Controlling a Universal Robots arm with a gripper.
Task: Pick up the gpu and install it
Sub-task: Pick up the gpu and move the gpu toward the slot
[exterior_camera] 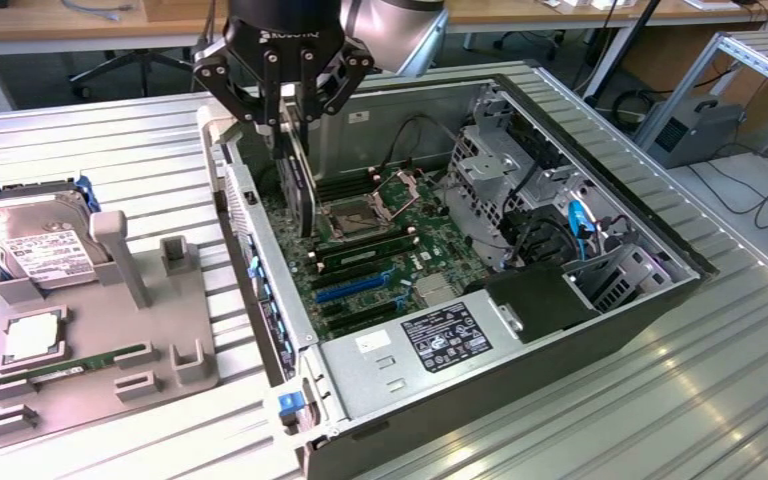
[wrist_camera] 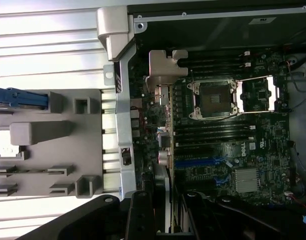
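**Gripper**: upper middle of the exterior view, over the open computer case. Jaws pinch the top edge of the graphics card.

**Graphics card:** hangs upright and edge-on inside the case, near the wall on the exterior view's left. It is above the motherboard, just beside the processor socket. Its silver bracket lies by the case's rear wall. Contact with a slot: cannot tell.

**Grey tray**: lower left of the exterior view, beside the case. Holds a hard drive and a memory stick.

**Slatted metal table**: under all of these.
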